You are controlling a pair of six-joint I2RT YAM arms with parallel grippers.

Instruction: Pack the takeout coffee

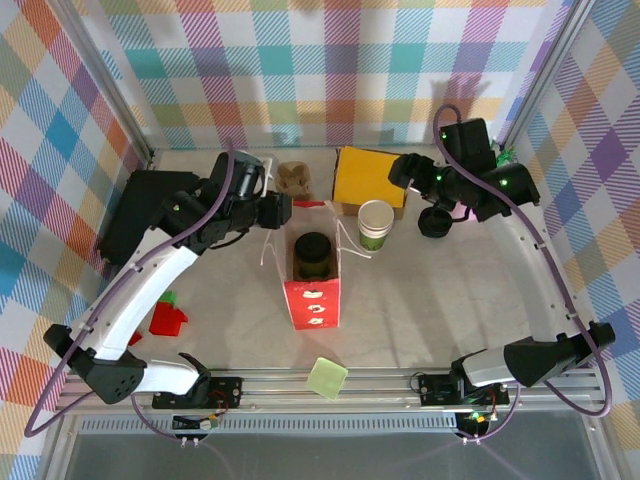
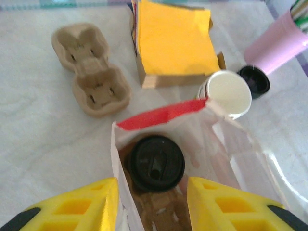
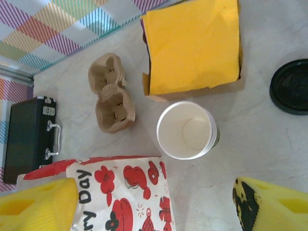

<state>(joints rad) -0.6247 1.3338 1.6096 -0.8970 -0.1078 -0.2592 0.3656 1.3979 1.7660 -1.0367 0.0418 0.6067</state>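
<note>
Overhead view: a red-and-white paper bag point(image 1: 312, 300) stands open at the middle of the table, with a black-lidded cup point(image 1: 313, 252) inside it. The takeout coffee cup point(image 1: 376, 225), open-topped, white at the rim and green on the sides, stands upright on the table just right of the bag's far end, in front of a stack of yellow napkins point(image 1: 368, 175). A loose black lid point(image 1: 433, 222) lies to the cup's right. The left gripper point(image 1: 285, 210) reaches toward the bag's far-left corner. The right gripper point(image 1: 408, 172) hangs near the napkins' right edge.

Left wrist view: the left gripper point(image 2: 153, 207) holds its yellow fingers point(image 2: 91, 207) parted over the bag's point(image 2: 159, 115) mouth, clamping nothing. The lidded cup point(image 2: 155, 162) sits down inside. The takeout coffee cup point(image 2: 231, 91) stands outside, just past the bag's far right corner.

Right wrist view: the right gripper point(image 3: 156, 207) is spread wide and empty above the table. The takeout coffee cup point(image 3: 186, 130), seen from above with a bare white bottom, stands between the bag point(image 3: 125, 192) and the napkins point(image 3: 192, 43). A cardboard cup carrier point(image 3: 111, 94) lies to its left.
</note>
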